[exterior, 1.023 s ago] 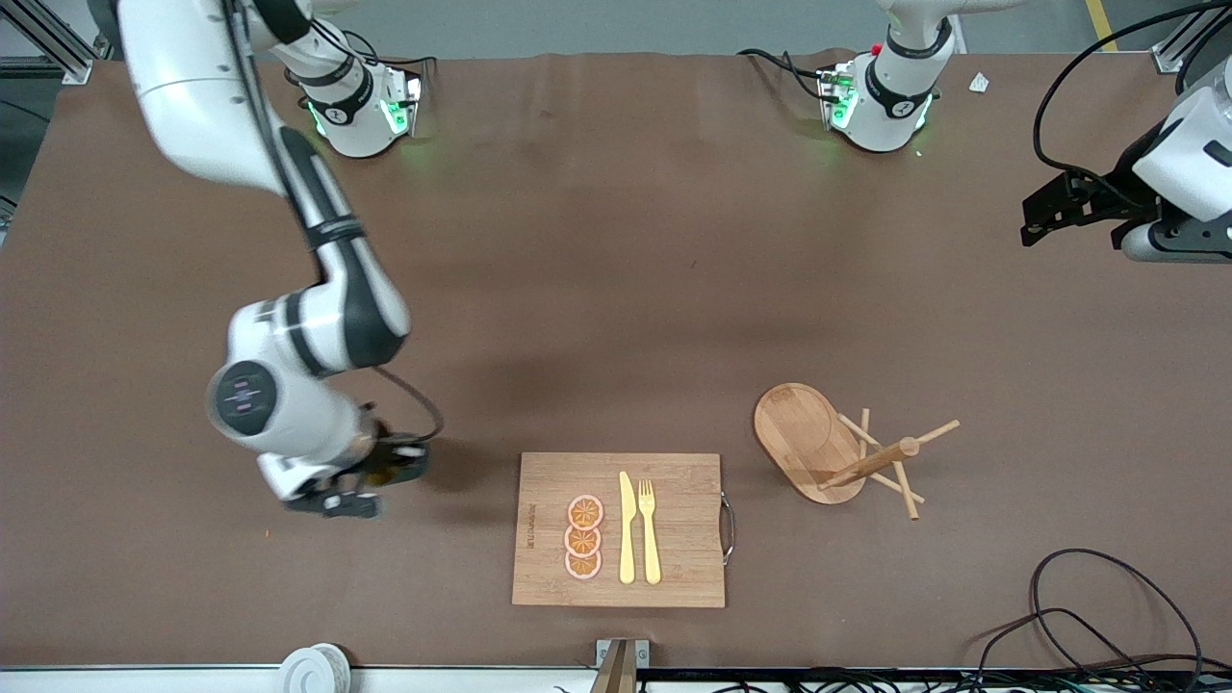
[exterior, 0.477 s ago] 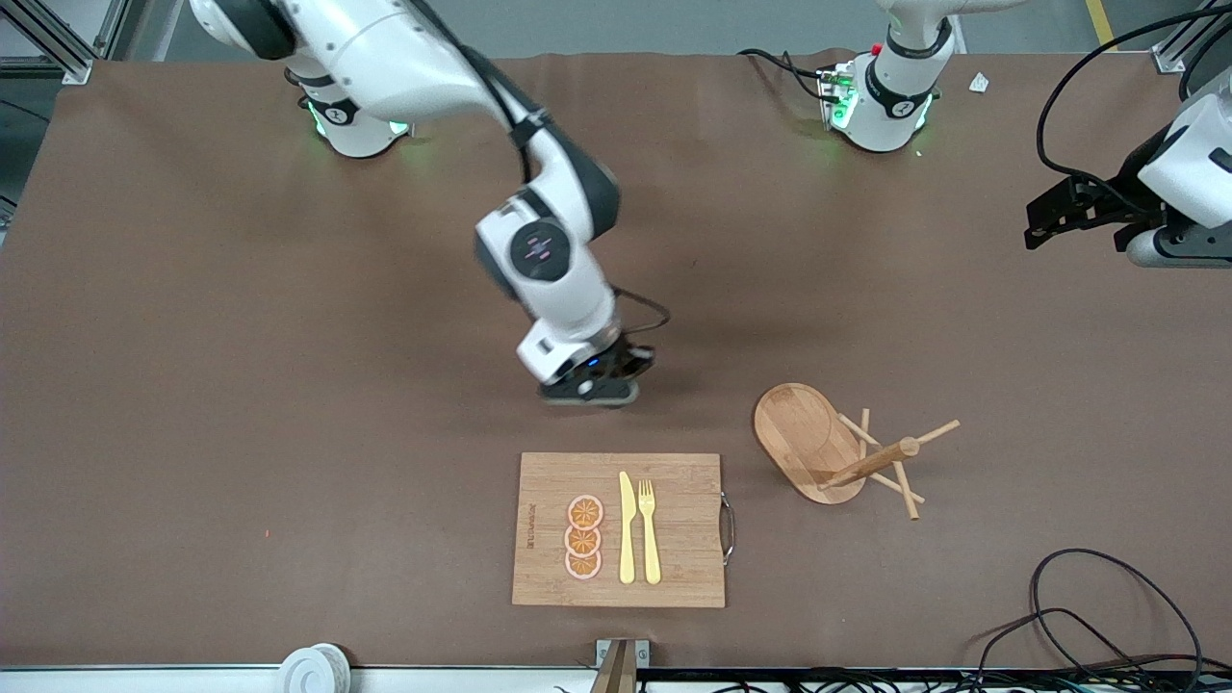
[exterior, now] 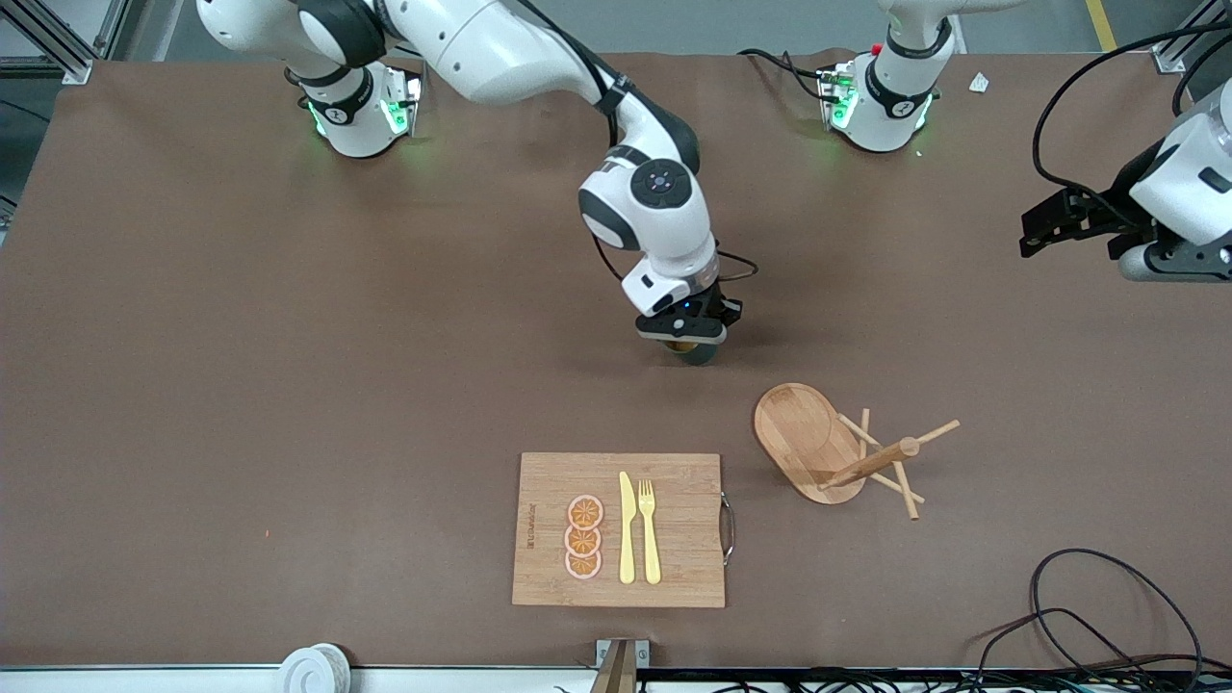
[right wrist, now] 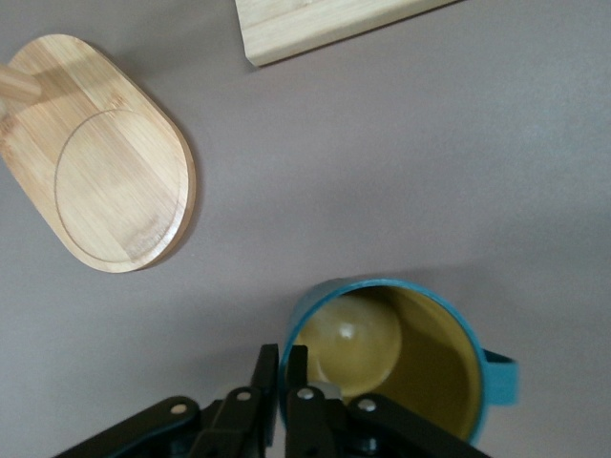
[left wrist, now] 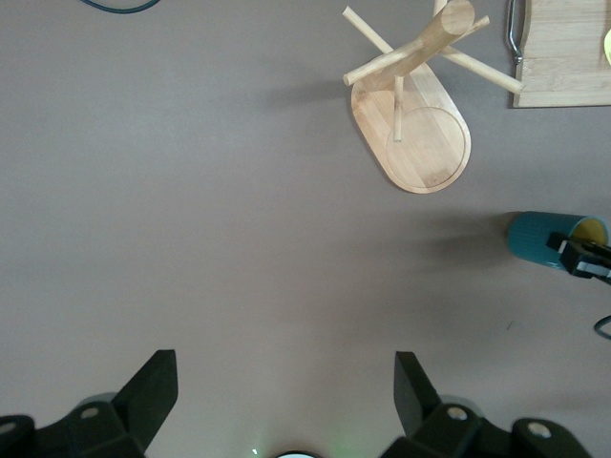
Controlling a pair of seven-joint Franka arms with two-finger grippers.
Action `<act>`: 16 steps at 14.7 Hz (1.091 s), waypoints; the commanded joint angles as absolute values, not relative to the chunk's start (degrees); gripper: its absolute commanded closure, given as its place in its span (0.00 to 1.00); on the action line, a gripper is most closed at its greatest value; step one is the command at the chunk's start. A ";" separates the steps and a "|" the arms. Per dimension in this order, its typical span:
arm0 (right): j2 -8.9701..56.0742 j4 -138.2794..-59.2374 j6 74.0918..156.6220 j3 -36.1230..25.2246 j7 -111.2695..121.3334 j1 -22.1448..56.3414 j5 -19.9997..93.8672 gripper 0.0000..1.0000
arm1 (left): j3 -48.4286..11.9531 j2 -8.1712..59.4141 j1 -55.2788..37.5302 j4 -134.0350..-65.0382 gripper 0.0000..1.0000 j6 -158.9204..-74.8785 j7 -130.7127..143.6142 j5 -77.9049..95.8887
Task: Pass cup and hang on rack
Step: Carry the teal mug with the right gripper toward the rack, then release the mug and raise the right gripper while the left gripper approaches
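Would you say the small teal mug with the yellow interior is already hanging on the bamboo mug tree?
No, the small teal mug is gripped by its rim in the right gripper, apart from the bamboo mug tree.

The cup (right wrist: 401,358) looks glazed and glossy, teal outside, mustard within. The rack (exterior: 818,445) and cutting board (exterior: 620,529) show pale, smooth bamboo. The table (exterior: 192,385) cover looks matt brown.

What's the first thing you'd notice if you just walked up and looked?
The right gripper pinching the rim of the teal cup, over the middle of the table. Next, the bamboo rack, nearer the front camera beside the cutting board. The left gripper waits open at its end of the table.
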State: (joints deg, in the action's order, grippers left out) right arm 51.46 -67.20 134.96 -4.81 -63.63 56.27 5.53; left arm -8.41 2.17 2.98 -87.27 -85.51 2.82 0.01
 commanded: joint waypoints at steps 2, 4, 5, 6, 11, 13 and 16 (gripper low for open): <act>49.49 -65.04 127.90 -6.68 -64.78 55.81 5.27 0.00 | -8.44 2.38 3.16 -85.78 0.00 -85.08 2.73 0.00; 48.17 -65.04 124.56 -6.94 -64.25 54.24 5.19 0.00 | -8.52 2.02 2.99 -85.52 0.00 -85.08 2.72 -0.18; 47.03 -65.04 124.19 -7.81 -64.07 53.36 5.27 0.00 | -8.79 1.93 2.90 -85.00 0.00 -84.90 2.72 -0.70; 45.80 -65.04 124.02 -8.26 -63.64 52.65 5.36 0.00 | -8.96 1.85 2.81 -84.82 0.00 -84.38 2.29 -0.79; 36.59 -65.91 112.52 -8.26 -44.33 40.72 5.89 0.00 | -11.76 1.49 2.20 -84.55 0.00 -82.88 2.90 -0.61; 32.63 -67.49 107.86 -8.26 -38.44 35.62 5.89 0.00 | -14.23 1.93 1.94 -84.55 0.00 -82.88 6.39 -0.97; 28.40 -70.66 104.95 -8.26 -30.34 28.76 5.63 0.00 | -17.83 4.64 1.76 -84.64 0.00 -83.67 14.83 -1.05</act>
